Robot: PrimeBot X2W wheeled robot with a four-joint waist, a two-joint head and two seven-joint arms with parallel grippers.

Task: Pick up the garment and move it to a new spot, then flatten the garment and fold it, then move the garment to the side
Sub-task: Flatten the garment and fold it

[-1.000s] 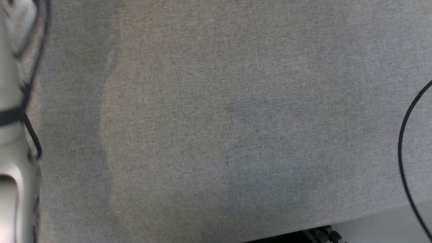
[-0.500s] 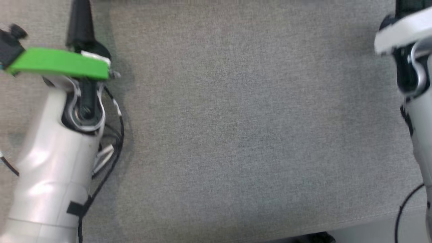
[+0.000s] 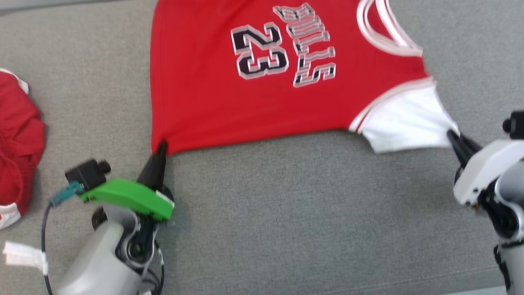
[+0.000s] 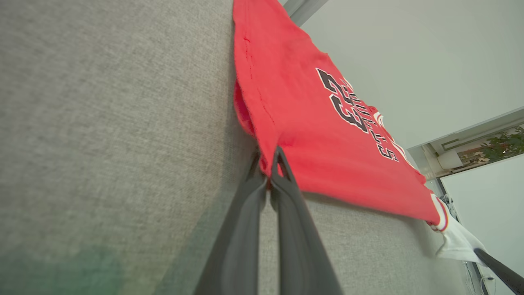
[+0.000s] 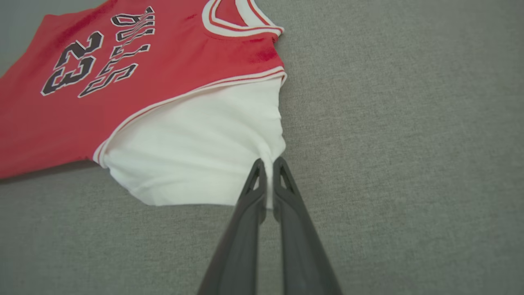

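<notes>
You see the left gripper (image 3: 161,144) clamped on a hem corner of the red jersey (image 3: 204,82) — the right gripper (image 3: 450,133) clamped on its white sleeve (image 3: 405,121).

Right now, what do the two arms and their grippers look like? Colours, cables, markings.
Left arm: pale grey forearm, bright green wrist plate, small black camera with a teal plug, thin black cable carrying a white tag. Right arm: pale forearm, white wrist housing over a black joint. Both end in long, dark, tapering jaws.
</notes>
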